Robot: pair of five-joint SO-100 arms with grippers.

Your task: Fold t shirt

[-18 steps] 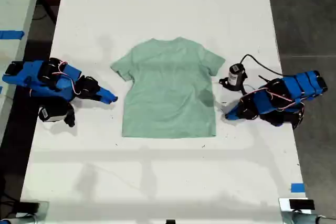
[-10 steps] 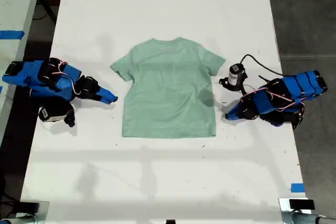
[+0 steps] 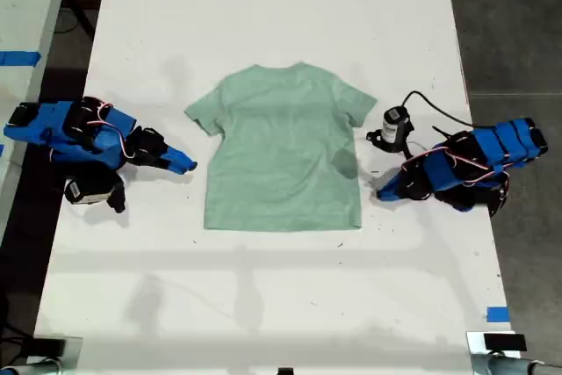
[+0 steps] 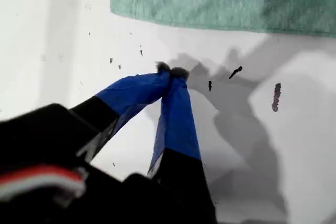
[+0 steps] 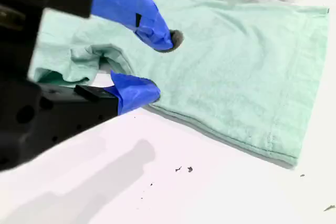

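At mid-desk (image 3: 263,24) the t shirt (image 3: 281,155) lies flat and spread out, neck toward the far end, both sleeves out, hem toward the near end. No fold made yet, so I judge this is the approach before the 1st grasp.

My first gripper (image 3: 384,192) sits low at the exterior view's right, just beside the shirt's lower side edge. Its jaws are pressed together w/ nothing between them, and the first wrist view shows the tips (image 4: 170,72) meeting short of the hem corner (image 4: 123,1).

My second gripper (image 3: 186,164) sits at the exterior view's left, near the sleeve side, not touching cloth. Its jaws are spread apart and empty (image 5: 157,65).

Next move, I'd say: the first gripper must open up, then both need to reach the cloth edges, pinch one layer and lift w/o dragging the whole shirt.
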